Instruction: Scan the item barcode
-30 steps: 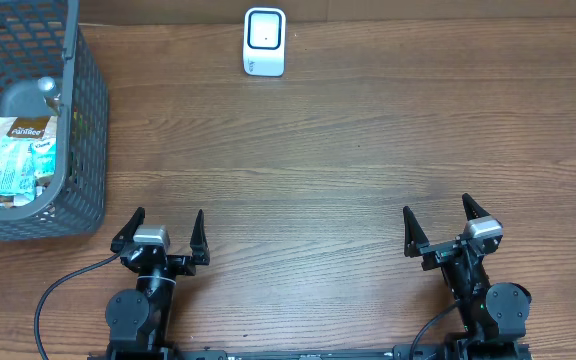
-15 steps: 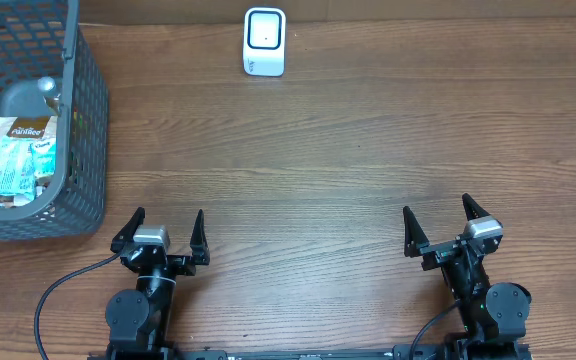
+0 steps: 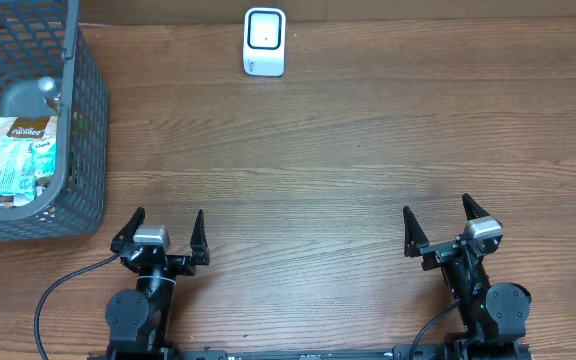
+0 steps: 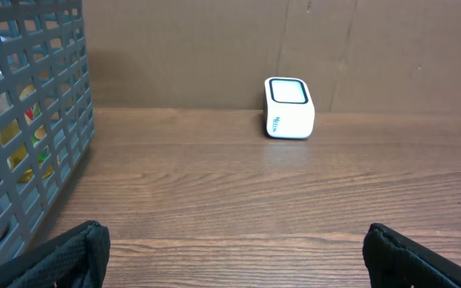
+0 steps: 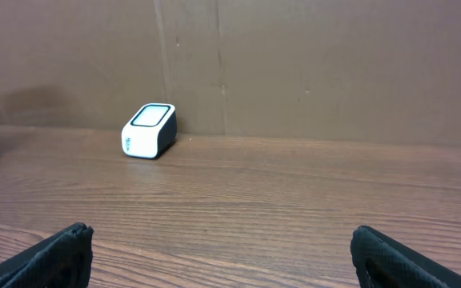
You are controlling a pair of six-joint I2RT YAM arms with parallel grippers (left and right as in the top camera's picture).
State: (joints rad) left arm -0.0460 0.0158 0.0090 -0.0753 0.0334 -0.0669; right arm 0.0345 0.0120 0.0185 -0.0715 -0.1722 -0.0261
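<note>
The left gripper (image 3: 168,225) is hovering above the table's near edge with its black fingers spread wide, holding nothing. The right gripper (image 3: 438,218) is hovering likewise on the other side, equally spread and empty. Both are facing across the brown wood-grain table (image 3: 318,150) toward the small white box-shaped barcode scanner with a dark window (image 3: 265,42), which is standing at the far edge, well apart from both. The items are lying inside the dark grey plastic mesh basket (image 3: 86,130) at the far left, a teal-and-white packet (image 3: 15,177) among them. I am judging the task as barely begun, with nothing picked. The next move is calling for the nearer left arm to reach over the basket's rim, close on one packet and present its barcode to the scanner's window.
</note>
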